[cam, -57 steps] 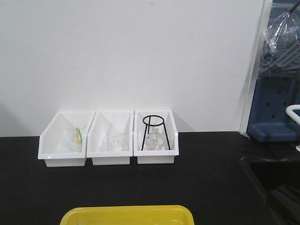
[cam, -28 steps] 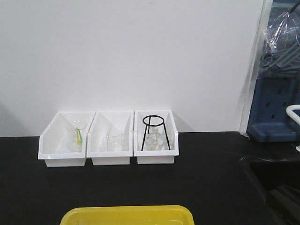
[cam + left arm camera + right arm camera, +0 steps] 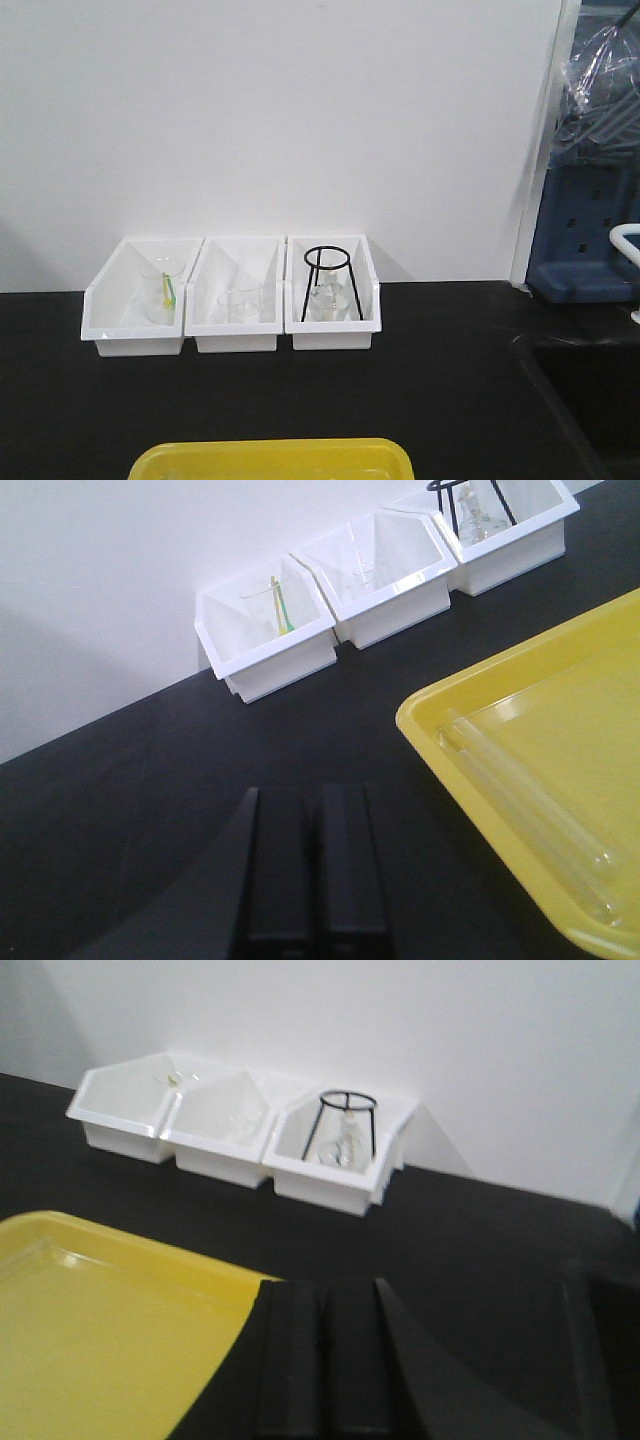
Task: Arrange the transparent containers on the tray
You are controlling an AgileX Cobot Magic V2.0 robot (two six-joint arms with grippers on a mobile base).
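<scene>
Two slim clear test tubes (image 3: pixel 525 810) lie side by side in the yellow tray (image 3: pixel 520 665), whose far rim (image 3: pixel 270 450) shows at the bottom of the front view. More transparent containers stand in white bins at the wall: a beaker with a green-yellow strip (image 3: pixel 163 290), small beakers (image 3: pixel 238 303), and a flask (image 3: pixel 327 298) under a black tripod. My left gripper (image 3: pixel 312 798) is shut and empty over the black table, left of the tray. My right gripper (image 3: pixel 322 1290) is shut and empty at the right edge of the tray (image 3: pixel 100 1340).
Three white bins (image 3: pixel 230 335) sit in a row against the white wall. A recessed black sink (image 3: pixel 590 400) lies at the right of the table, with a blue unit (image 3: pixel 585 240) behind it.
A dark shape at the lower right corner of the front view has dropped out of sight. The bins, the glassware and the tray have not moved.
</scene>
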